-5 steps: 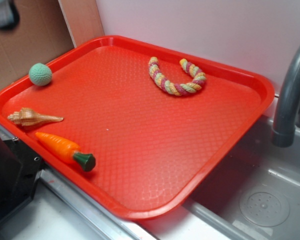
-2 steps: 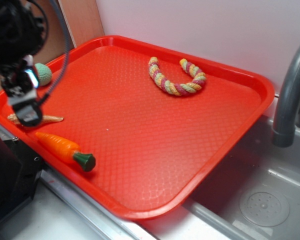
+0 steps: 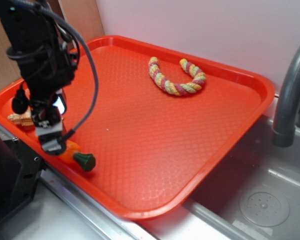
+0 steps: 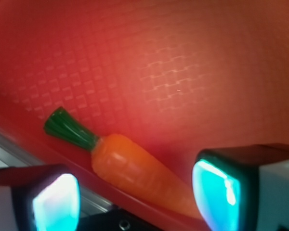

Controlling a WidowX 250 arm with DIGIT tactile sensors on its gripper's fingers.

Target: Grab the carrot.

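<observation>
The carrot [image 4: 135, 173] is lying against the tray's [image 3: 230, 150] near-left rim, not yet grabbed. The gripper [image 4: 135, 197] is hanging right above it, jaws spread wide and empty, straddling its body; lowering and closing are left.

One carrot [image 3: 74, 154] lies directly under the gripper [image 3: 51, 142], seen between its two fingertips [image 4: 55, 202] in the wrist view, and one seashell [image 3: 21, 119] shows just behind the gripper, partly hidden by the arm. One twisted rope ring [image 3: 176, 77] lies well away from the gripper, toward the far side of the one red tray [image 3: 155, 145]. Beyond that tray, far from the gripper, stand one grey faucet [image 3: 290, 95] and one sink [image 3: 260, 200].
</observation>
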